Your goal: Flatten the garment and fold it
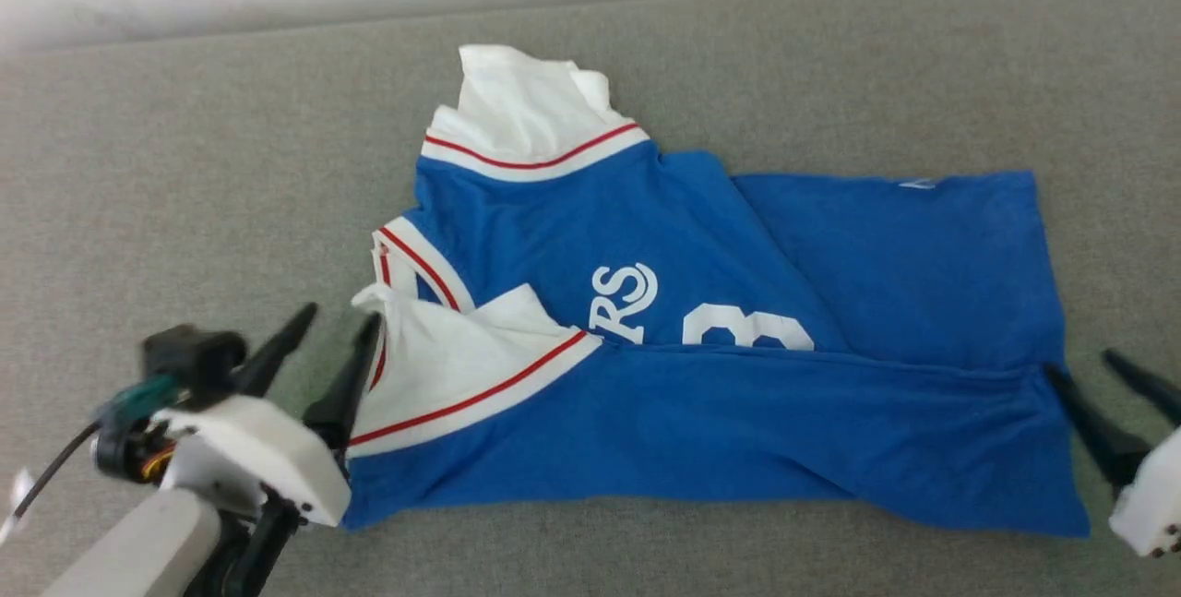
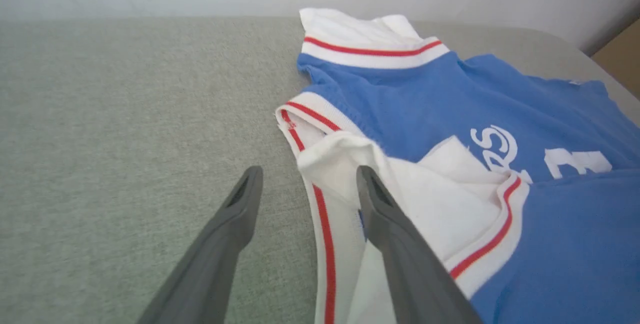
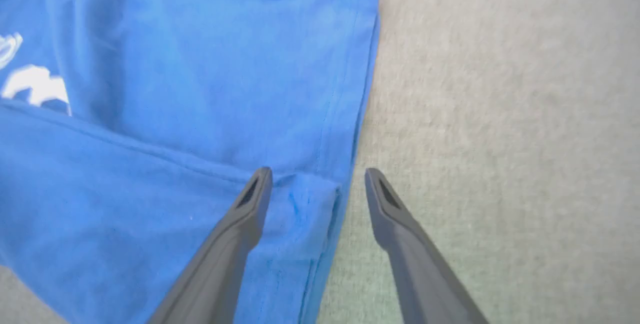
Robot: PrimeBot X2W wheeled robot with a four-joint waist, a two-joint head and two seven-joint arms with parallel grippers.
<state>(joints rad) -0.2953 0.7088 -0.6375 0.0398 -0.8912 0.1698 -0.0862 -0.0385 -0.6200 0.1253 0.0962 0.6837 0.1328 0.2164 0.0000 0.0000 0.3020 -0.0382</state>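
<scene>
Left gripper (image 1: 339,325): fingers spread, empty, one over the white sleeve (image 1: 443,357) at the shirt's left end.
Right gripper (image 1: 1081,366): fingers spread, empty, astride the hem.
Shirt (image 1: 738,412): on the grey pad (image 1: 184,163), long axis left-right, near half lapped over, one arm at each end.

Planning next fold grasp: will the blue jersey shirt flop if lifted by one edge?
Probably floppy: the blue jersey shirt with white sleeves lies doubled over itself in soft creases. Likely light and thin: layers sit flat on the grey fabric surface, whose texture may make it bunch when pushed.
</scene>
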